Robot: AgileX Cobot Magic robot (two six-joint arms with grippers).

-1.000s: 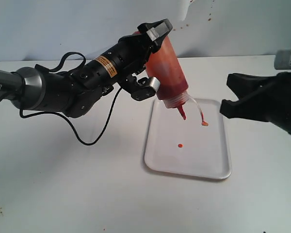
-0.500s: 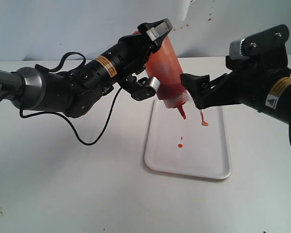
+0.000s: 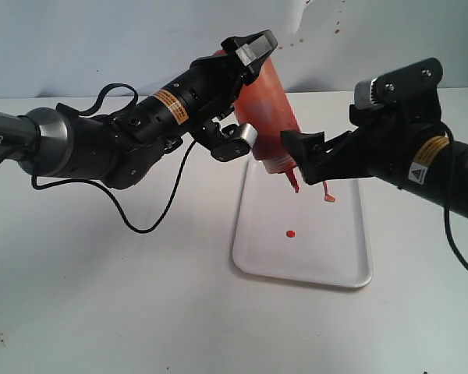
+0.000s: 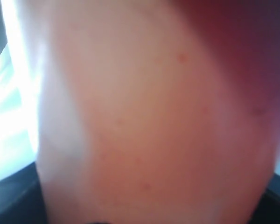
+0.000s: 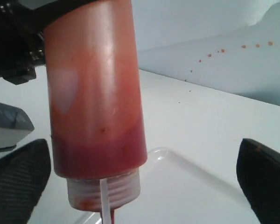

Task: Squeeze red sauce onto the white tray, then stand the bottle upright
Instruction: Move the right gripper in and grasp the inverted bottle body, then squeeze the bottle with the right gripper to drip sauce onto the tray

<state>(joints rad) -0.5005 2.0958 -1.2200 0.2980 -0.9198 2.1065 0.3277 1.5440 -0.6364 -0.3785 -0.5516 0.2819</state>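
My left gripper point(image 3: 248, 93) is clamped on the bottle point(image 3: 269, 117), holding it nozzle point(image 3: 294, 183) down. The white tray point(image 3: 335, 265) lies directly beneath that grip, with one small dot of red sauce point(image 3: 290, 234) on it. My right gripper point(image 3: 298, 160) is spread fully wide and holds nothing; its jaws stand either side of the bottle's lower end without touching it. I judge this to be the squeezing step. Next I would close my right jaws on the soft wall, gently, keeping the nozzle above the tray.
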